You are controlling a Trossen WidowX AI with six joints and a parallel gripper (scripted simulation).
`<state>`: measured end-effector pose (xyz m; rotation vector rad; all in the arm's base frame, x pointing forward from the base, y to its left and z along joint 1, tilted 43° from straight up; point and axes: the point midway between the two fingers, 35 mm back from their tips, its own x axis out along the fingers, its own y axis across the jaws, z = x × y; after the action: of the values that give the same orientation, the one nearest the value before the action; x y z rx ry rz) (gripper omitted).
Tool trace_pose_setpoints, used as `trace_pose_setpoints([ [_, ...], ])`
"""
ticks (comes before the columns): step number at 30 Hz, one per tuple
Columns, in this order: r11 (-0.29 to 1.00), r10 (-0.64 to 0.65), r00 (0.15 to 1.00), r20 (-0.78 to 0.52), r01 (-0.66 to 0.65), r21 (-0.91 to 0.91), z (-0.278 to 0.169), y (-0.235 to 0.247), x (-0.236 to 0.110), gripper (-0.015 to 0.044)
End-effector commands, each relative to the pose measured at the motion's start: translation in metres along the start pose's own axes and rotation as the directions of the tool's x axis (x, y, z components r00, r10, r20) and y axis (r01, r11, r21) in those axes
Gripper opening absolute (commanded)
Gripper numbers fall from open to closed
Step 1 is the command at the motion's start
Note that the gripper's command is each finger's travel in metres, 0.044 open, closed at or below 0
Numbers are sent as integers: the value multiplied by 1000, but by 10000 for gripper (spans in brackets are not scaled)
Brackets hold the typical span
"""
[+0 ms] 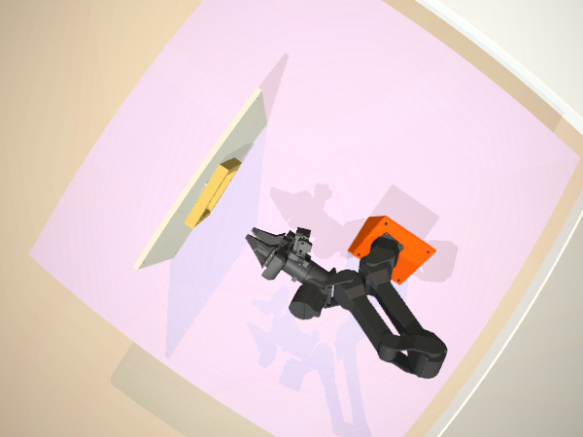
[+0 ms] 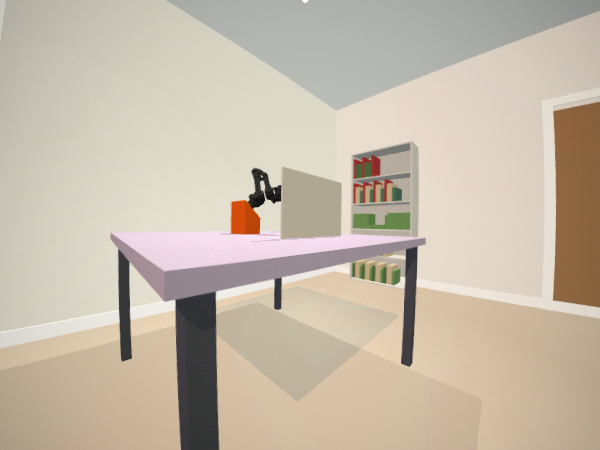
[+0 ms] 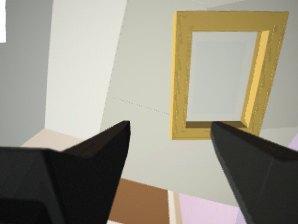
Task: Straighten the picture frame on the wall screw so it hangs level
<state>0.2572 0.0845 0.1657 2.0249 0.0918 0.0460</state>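
The yellow picture frame (image 1: 208,194) (image 3: 181,75) hangs on the upright pale board (image 1: 243,121) (image 2: 312,205) (image 3: 142,65). In the wrist view its lower bar is not parallel to the board's sloping lower edge, so it looks crooked; the exact tilt is hard to judge. A small pale bit shows behind the frame in the top view; the notched strip is hidden. My gripper (image 1: 250,233) (image 3: 170,127) is open and empty, in front of the board and apart from the frame. In the wrist view the frame appears right of centre, its lower right partly behind the right finger.
The arm stands on an orange base block (image 1: 410,252) (image 2: 240,220) on the pink table (image 1: 121,160) (image 2: 200,252). The board stands upright on the table. The exterior camera sees only the board's back. A bookshelf (image 2: 414,200) stands beyond the table.
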Motion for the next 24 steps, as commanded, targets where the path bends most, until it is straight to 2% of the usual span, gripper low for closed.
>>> trace_pose_setpoints([
  [1,1000,-11,1000,0,11,-6,3,-16,11,260],
  [10,1000,-12,1000,-1,12,-6,4,-22,19,260],
  [14,1000,-11,1000,-1,11,-6,1,-20,42,260],
  [19,1000,-9,1000,-2,9,-6,3,-21,89,260],
  [24,1000,-8,1000,-2,8,-6,5,-22,95,260],
])
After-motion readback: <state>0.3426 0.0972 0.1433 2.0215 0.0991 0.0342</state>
